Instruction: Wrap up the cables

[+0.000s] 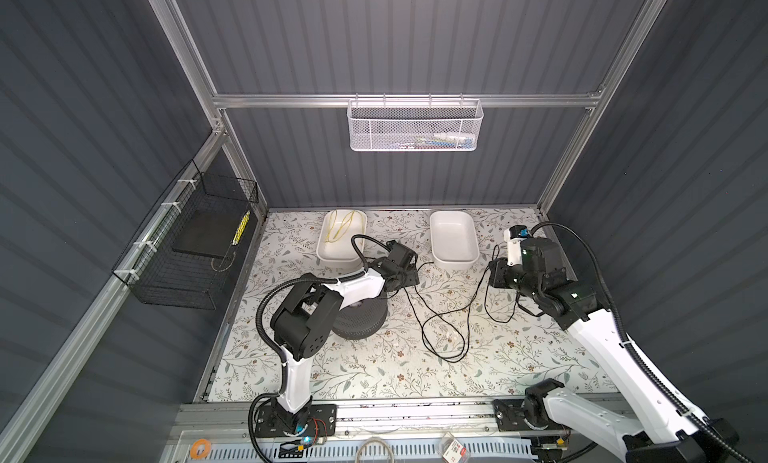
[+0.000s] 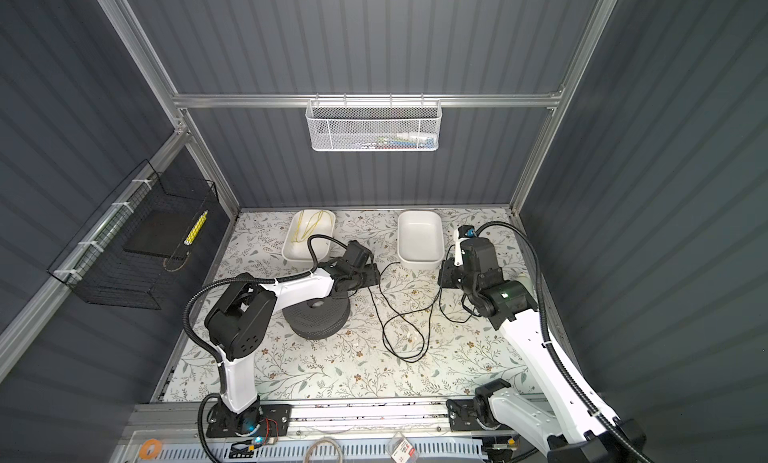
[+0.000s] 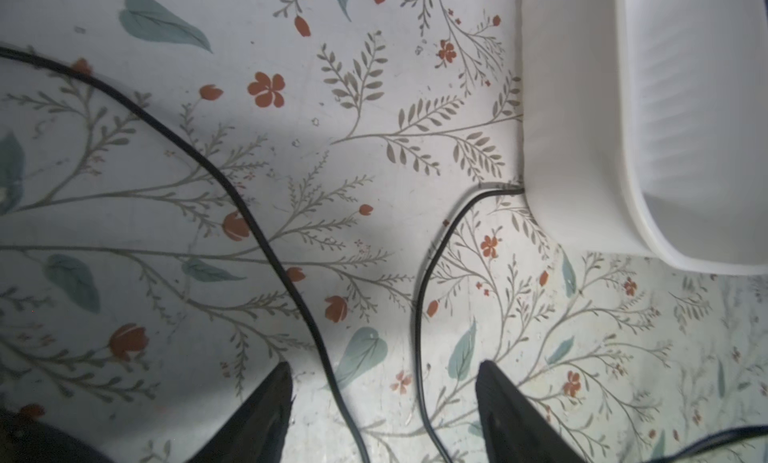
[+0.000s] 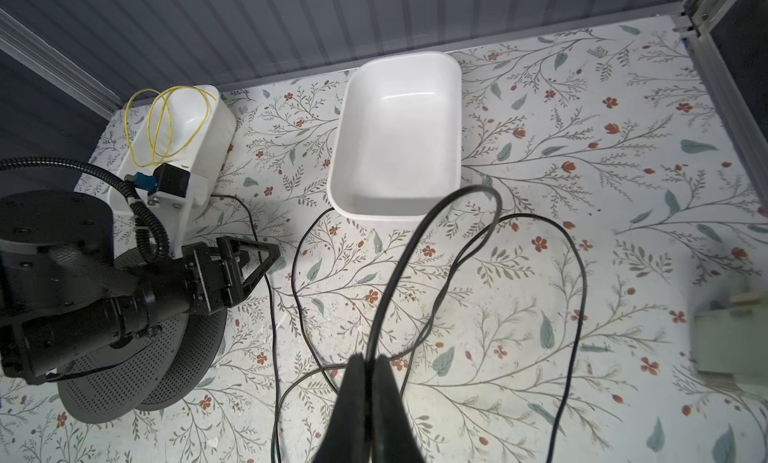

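In both top views I see the black cable lying in loose loops on the floral surface, between my two arms. The left tool sits over one stretch of it. The right tool is to the right of the empty white bin, with strands trailing from it.

In the left wrist view, the left tool stands wide open. Two strands of cable run between its fingers on the surface, clear of both. One strand meets the wall of the empty white bin.

In the right wrist view, the right tool is pinched tight on the cable. The cable arcs up from the tips in a loop, and other strands lie across the surface.
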Robot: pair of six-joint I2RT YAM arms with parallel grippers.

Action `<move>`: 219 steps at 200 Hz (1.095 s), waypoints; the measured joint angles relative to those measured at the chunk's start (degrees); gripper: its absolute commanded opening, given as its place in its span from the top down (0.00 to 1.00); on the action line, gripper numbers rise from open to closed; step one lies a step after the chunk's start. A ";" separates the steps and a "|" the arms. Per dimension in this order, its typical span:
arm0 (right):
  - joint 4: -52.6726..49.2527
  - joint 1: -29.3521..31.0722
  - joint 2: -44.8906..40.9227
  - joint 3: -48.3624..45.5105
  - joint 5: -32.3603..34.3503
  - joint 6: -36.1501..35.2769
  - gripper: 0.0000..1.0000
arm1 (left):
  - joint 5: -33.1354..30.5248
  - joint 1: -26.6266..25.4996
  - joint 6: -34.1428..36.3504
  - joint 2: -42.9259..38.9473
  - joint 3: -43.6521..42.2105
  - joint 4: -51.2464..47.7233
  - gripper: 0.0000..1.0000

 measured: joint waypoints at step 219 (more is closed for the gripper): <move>8.83 -6.97 -2.27 -7.34 -9.11 1.18 0.96 | -20.09 -5.18 -6.25 13.55 15.91 -15.26 0.51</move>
